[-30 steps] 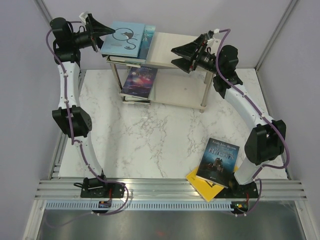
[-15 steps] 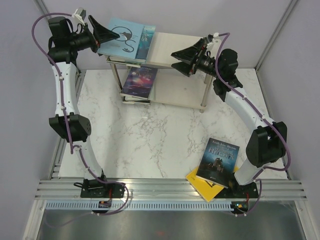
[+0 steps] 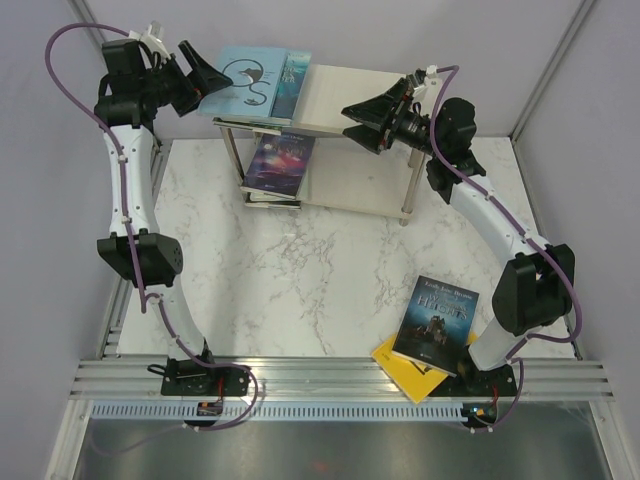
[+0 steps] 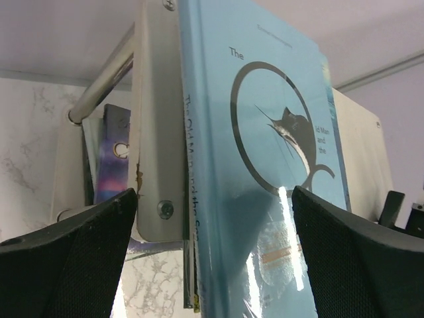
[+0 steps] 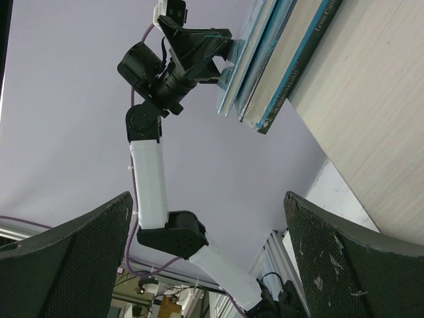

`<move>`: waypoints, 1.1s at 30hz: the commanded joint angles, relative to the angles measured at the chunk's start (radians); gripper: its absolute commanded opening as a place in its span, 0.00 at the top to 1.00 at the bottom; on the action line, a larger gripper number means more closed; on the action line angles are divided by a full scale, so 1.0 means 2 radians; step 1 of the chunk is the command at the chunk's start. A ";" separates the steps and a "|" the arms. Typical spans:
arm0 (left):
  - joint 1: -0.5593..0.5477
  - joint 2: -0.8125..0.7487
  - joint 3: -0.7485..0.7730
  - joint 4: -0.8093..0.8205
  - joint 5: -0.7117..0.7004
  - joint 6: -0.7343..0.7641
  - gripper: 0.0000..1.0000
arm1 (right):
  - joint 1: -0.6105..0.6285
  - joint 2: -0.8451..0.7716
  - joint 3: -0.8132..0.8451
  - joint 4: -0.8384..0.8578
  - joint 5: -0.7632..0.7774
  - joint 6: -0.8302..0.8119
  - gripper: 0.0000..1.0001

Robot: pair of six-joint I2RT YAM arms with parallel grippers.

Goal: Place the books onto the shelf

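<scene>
We hover at the shelf (image 3: 350,95).
Our left end effector (image 3: 203,88) and right end effector (image 3: 355,125) both gape open; a blue book (image 3: 245,80) lies on top, two books (image 3: 437,320) on the counter (image 3: 300,270).

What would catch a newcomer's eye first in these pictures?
Probably the pale blue book with a marlin in a circle, lying on top of the stack at the left end of the shelf, with the left gripper open just beside it. The right gripper hovers open above the bare part of the top board. At the front right of the marble table, a dark book lies partly on a yellow book, not yet shelved.
</scene>
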 commanded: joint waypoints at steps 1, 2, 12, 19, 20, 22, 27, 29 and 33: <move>-0.010 0.009 0.023 -0.003 -0.039 0.041 0.00 | -0.002 0.003 -0.015 -0.031 -0.002 -0.016 0.02; -0.014 0.010 0.024 -0.001 -0.045 0.042 0.00 | -0.002 0.003 -0.015 -0.031 -0.003 -0.017 0.02; -0.050 0.006 0.043 0.016 -0.115 0.048 0.00 | -0.002 0.014 -0.013 -0.038 -0.004 -0.022 0.02; -0.088 0.005 0.051 0.032 -0.151 0.039 0.00 | -0.003 0.017 -0.010 -0.049 -0.005 -0.029 0.02; -0.089 0.006 0.051 0.032 -0.153 0.038 0.00 | -0.003 0.018 -0.010 -0.049 -0.006 -0.029 0.02; -0.089 0.006 0.048 0.032 -0.161 0.037 0.00 | -0.003 0.017 -0.011 -0.052 -0.008 -0.030 0.02; -0.098 0.005 0.052 0.034 -0.183 0.054 0.00 | -0.003 0.014 -0.016 -0.056 -0.009 -0.036 0.02; -0.101 0.006 0.053 0.038 -0.189 0.057 0.00 | -0.003 0.014 -0.017 -0.056 -0.009 -0.035 0.02; -0.113 0.011 0.053 0.040 -0.191 0.056 0.00 | -0.003 0.015 -0.015 -0.056 -0.009 -0.036 0.02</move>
